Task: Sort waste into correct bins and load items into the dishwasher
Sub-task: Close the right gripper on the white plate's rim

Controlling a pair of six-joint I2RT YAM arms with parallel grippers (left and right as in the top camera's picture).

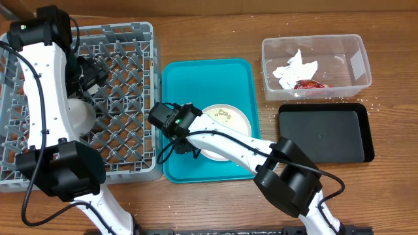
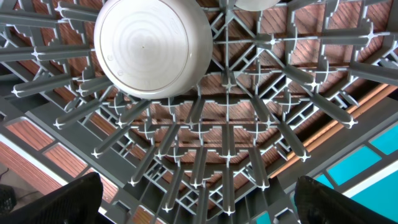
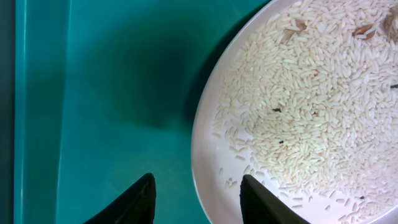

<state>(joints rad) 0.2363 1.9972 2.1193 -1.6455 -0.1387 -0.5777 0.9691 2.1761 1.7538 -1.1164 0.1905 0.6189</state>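
A round white plate (image 1: 228, 121) covered with rice grains (image 3: 311, 87) lies on the teal tray (image 1: 179, 81). My right gripper (image 1: 186, 127) is open at the plate's left rim. In the right wrist view the gripper (image 3: 198, 186) straddles that rim (image 3: 202, 155), one finger over the tray and one over the plate. Over the grey dishwasher rack (image 1: 130, 59), my left gripper (image 1: 95, 75) hangs open and holds nothing. Its wrist view shows the gripper (image 2: 199, 205) above the lattice, with an upturned white bowl (image 2: 149, 46) ahead of it. The bowl (image 1: 78, 114) sits in the rack's left part.
The clear tub (image 1: 353, 62) at the back right holds a crumpled napkin (image 1: 294, 68) and a red wrapper (image 1: 312, 85). The black tray (image 1: 326, 134) lies in front of it. Loose grains (image 1: 373, 102) dot the table nearby. Another white item (image 2: 255, 3) shows in the rack, just behind the bowl.
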